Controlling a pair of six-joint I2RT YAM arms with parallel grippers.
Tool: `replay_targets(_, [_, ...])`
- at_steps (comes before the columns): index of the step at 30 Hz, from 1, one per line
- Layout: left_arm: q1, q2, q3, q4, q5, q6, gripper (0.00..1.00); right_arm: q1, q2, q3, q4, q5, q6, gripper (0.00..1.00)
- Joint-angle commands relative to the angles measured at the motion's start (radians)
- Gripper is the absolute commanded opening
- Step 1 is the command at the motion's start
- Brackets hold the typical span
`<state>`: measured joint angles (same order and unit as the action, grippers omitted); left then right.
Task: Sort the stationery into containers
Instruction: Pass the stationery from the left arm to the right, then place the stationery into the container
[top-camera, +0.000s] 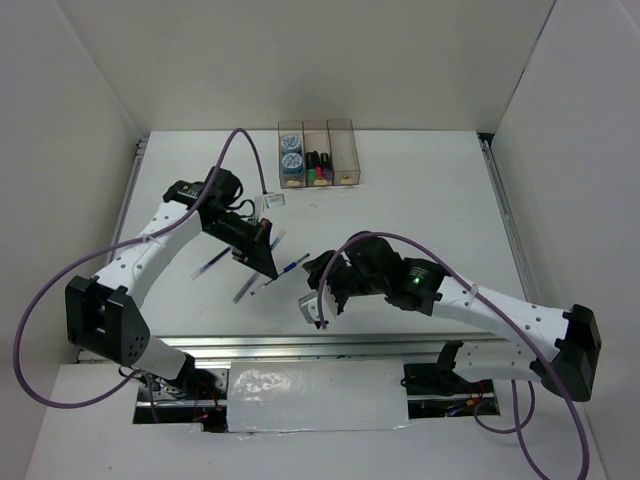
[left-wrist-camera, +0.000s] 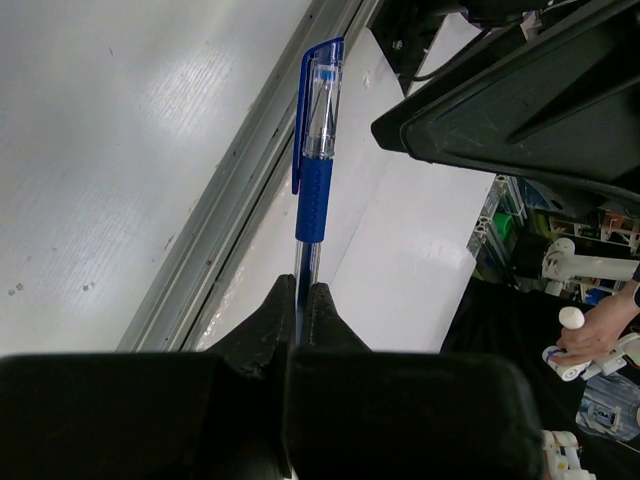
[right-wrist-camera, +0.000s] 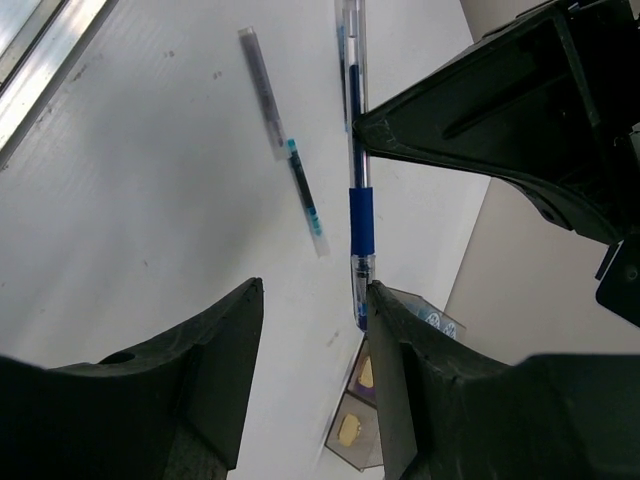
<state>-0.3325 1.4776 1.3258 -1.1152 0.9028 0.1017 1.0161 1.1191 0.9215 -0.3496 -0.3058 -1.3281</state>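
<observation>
Currently in hand: the pen stage of the sort. One blue pen (left-wrist-camera: 312, 170) is lifted off the bench (top-camera: 420, 200) and not yet in a box.
Left claw (left-wrist-camera: 297, 292): clamped on the blue pen near the middle of its barrel. The blue sleeve and the capped end stick out ahead of the fingers.
Right claw (right-wrist-camera: 315, 290): fingers apart, nothing between them. It faces the left claw over the middle of the bench.
Pen vs. right claw: a blue-sleeved pen, probably the held one, runs out from the left claw's tip. Its free end sits just beside the inner face of one right finger; I cannot tell whether they touch.
Boxes (top-camera: 341, 140): a row of three at the far edge, well apart from both claws.
Box contents: the left box holds two tape rolls (top-camera: 290, 155) and the middle one holds highlighters (top-camera: 318, 167). The right box shows only a pale spot at its near end, and I cannot tell what it is.
Loose pens: one (top-camera: 213, 262) lies left of the left claw and one (top-camera: 294, 264) lies near its tip, both flat on the bench.
Next move (judgement): either the left arm carries the pen to the right-hand box, or it passes the pen across. For a pass, the right claw would have to close on the sleeve before the left one lets go.
Risk (judgement): the pen is held near its middle, but it may still swing or slip.
</observation>
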Motion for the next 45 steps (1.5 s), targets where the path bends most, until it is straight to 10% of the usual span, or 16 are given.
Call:
replay_targets(1, [0.000, 0.009, 0.016, -0.018, 0.053, 0.010, 0.00, -0.013, 0.014, 0.053, 0.057, -0.026, 0.001, 0.53])
replay_targets(10, [0.000, 0.009, 0.010, -0.018, 0.050, 0.007, 0.00, -0.050, 0.108, 0.074, 0.124, -0.047, 0.001, 0.51])
replay_targets(19, [0.000, -0.007, -0.005, -0.018, 0.062, 0.033, 0.00, -0.083, 0.154, 0.089, 0.132, -0.058, -0.017, 0.16])
replay_targets(28, [0.075, -0.124, -0.118, 0.153, 0.039, -0.019, 0.57, -0.114, 0.099, 0.034, 0.143, -0.039, -0.022, 0.00])
replay_targets(31, [0.168, -0.210, -0.126, 0.308, -0.011, -0.092, 0.97, -0.171, 0.079, 0.005, 0.127, -0.038, -0.033, 0.00])
replay_targets(34, [0.249, -0.279, -0.079, 0.460, -0.135, -0.192, 0.99, -0.255, 0.058, -0.013, 0.121, -0.055, 0.010, 0.00])
replay_targets(45, [0.322, -0.401, -0.215, 0.722, -0.565, -0.270, 0.99, -0.585, 0.518, 0.474, 0.060, 0.095, 1.094, 0.00])
